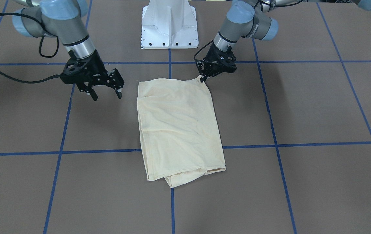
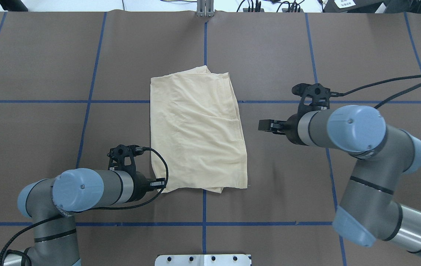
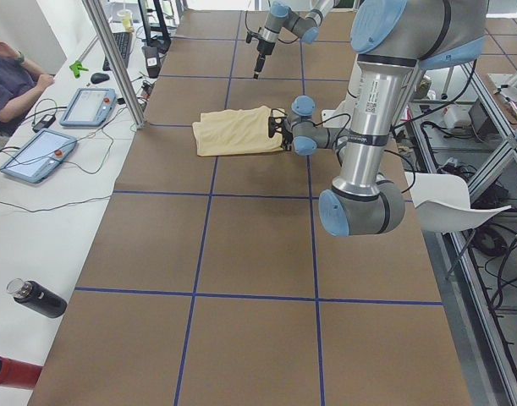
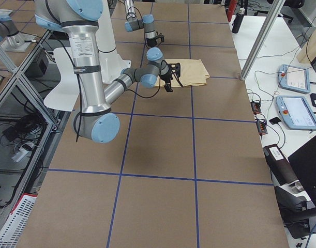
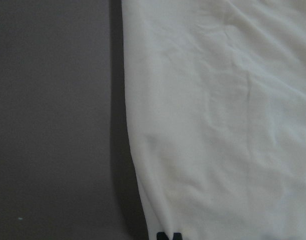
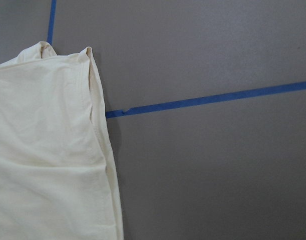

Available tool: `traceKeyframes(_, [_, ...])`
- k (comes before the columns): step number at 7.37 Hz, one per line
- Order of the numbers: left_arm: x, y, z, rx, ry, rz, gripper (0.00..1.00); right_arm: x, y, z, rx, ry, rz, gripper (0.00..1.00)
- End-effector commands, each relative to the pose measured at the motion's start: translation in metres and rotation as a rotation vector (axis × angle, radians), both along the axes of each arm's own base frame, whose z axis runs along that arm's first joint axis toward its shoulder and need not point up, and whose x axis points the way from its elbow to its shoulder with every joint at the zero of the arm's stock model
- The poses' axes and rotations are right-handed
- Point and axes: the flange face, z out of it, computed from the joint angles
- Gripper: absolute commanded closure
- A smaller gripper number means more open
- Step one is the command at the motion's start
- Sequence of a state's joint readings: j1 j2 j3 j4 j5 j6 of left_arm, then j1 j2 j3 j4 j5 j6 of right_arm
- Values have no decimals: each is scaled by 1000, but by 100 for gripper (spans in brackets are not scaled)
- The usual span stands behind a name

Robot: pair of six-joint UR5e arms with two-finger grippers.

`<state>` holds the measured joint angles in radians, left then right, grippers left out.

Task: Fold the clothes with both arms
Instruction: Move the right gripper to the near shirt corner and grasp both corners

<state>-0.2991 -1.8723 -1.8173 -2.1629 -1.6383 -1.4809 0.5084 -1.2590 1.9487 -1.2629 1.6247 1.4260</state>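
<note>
The cream-yellow shirt lies folded into a tall rectangle at the table's middle, plain side up, with no print showing. It also shows in the overhead view. My left gripper is shut on the shirt's corner nearest the robot on my left side, low at the table. Its wrist view shows cloth filling the right half of the frame. My right gripper is open and empty, hovering beside the shirt's other long edge with a gap between. Its wrist view shows the shirt's far corner.
The white pedestal base stands at the robot's side of the table. Blue tape lines grid the brown table. In the left side view, tablets, cables and a black bottle lie on a white bench where a person sits.
</note>
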Motion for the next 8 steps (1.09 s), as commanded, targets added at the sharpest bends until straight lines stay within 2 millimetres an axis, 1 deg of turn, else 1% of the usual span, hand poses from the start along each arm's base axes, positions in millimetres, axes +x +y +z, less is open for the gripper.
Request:
traceKeyframes(1, [-1,0,0,0,0,0,100,-69,35,-47,-163,-29,116,5])
traceKeyframes(2, [0,0,-1,0,3,0,100,-101,48,-56,-165,-31,154,5])
traceKeyframes(3, [-1,0,-2,2,4,0,100,-119,61,-60,-226,-57,180,20])
traceKeyframes(4, [-1,0,-2,0,3,0,100,-125,70,-55,-283,-71,198,25])
traceKeyframes(5, [-2,1,-3,1,6,0,100,-132,81,-53,-286,-61,181,25])
traceKeyframes(6, [-3,0,-4,2,9,-2,100,-142,82,-48,-299,-31,185,25])
traceKeyframes(7, [-3,0,-5,4,10,-1,100,-148,82,-39,-303,-8,187,25])
traceKeyframes(8, [-3,0,-5,2,9,-2,100,-151,81,-35,-304,1,191,25])
